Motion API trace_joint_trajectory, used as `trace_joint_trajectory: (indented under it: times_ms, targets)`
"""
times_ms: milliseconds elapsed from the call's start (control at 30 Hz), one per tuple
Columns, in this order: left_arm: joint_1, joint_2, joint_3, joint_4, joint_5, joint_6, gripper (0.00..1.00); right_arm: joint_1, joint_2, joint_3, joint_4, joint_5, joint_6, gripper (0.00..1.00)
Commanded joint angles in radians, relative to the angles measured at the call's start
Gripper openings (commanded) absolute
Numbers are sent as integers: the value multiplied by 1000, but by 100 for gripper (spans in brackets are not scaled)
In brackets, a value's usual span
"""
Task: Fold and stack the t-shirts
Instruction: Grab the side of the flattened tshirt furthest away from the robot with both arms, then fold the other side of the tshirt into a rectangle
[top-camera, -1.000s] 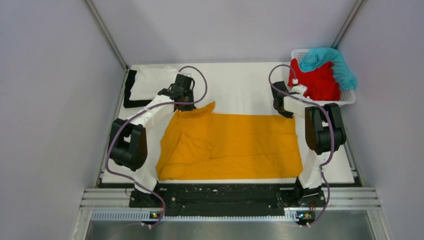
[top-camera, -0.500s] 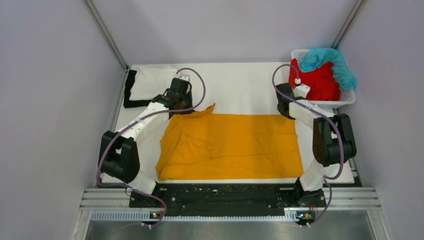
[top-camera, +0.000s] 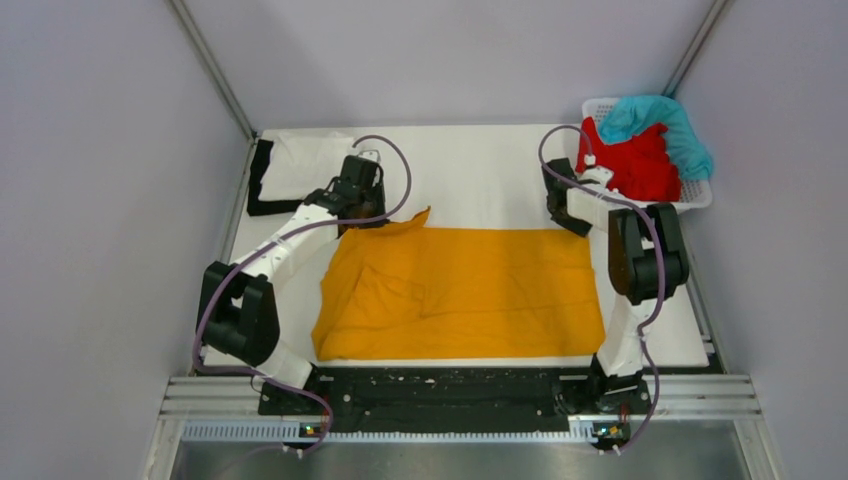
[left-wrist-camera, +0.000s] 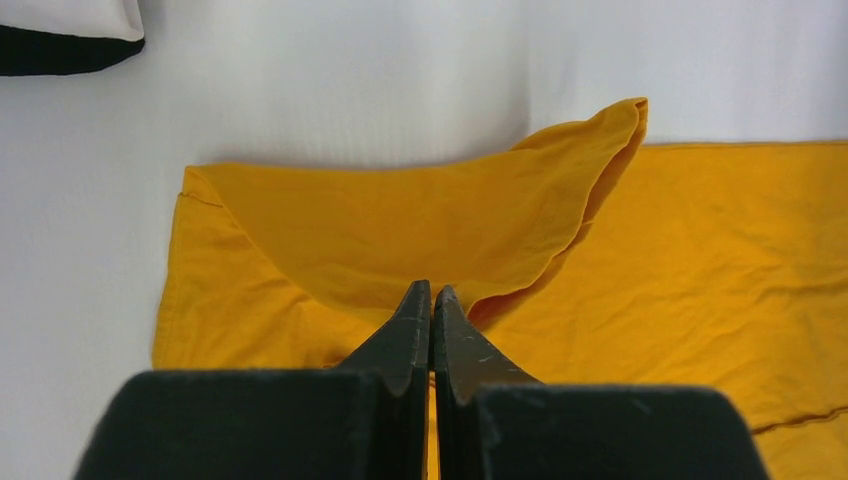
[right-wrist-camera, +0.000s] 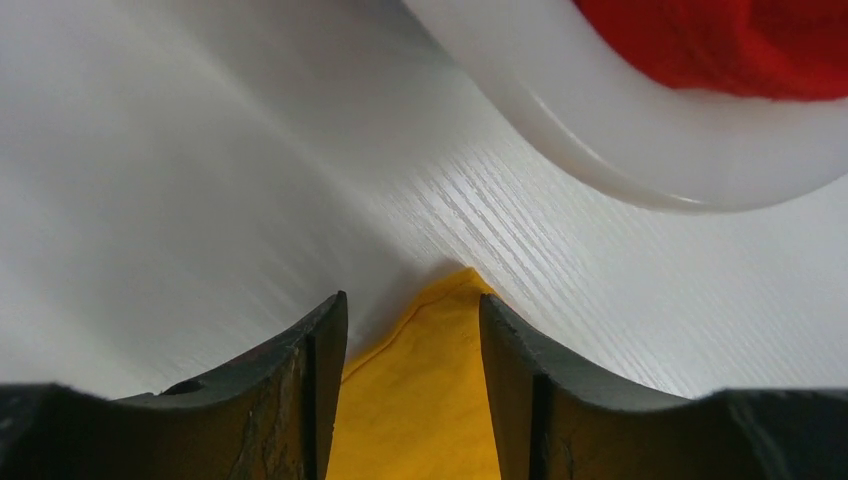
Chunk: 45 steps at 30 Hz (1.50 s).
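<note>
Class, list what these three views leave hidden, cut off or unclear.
1. Top view: black t-shirt mostly under the white t-shirt.
2. Top view: red t-shirt partly under the teal t-shirt.
3. Left wrist view: the shut left gripper hides with its own tips whether they pinch the mustard-orange t-shirt.
4. Right wrist view: top edge cuts off the basket and red t-shirt.

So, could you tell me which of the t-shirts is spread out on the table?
The mustard-orange t-shirt, open across the table. The white t-shirt and black t-shirt lie stacked far left; the red t-shirt and teal t-shirt fill the basket.
</note>
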<state>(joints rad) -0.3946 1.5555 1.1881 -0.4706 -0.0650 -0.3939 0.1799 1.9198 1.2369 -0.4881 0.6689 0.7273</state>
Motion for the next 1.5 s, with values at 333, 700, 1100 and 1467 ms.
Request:
trace_joint_trajectory:
  times_ms: [333, 700, 1100, 1467]
  targets:
    - [-4, -45, -15, 51, 23, -13, 0, -22, -90, -104, -127, 20, 125, 50]
    - [-4, -56, -15, 43, 32, -14, 0, -23, -139, -107, -7, 26, 96, 0]
    - [-25, -192, -127, 40, 44, -27, 0, -21, -365, -272, 131, -105, -30, 0]
    - [-36, -347, -245, -7, 2, -92, 0, 24, -508, -384, 123, -120, -53, 0]
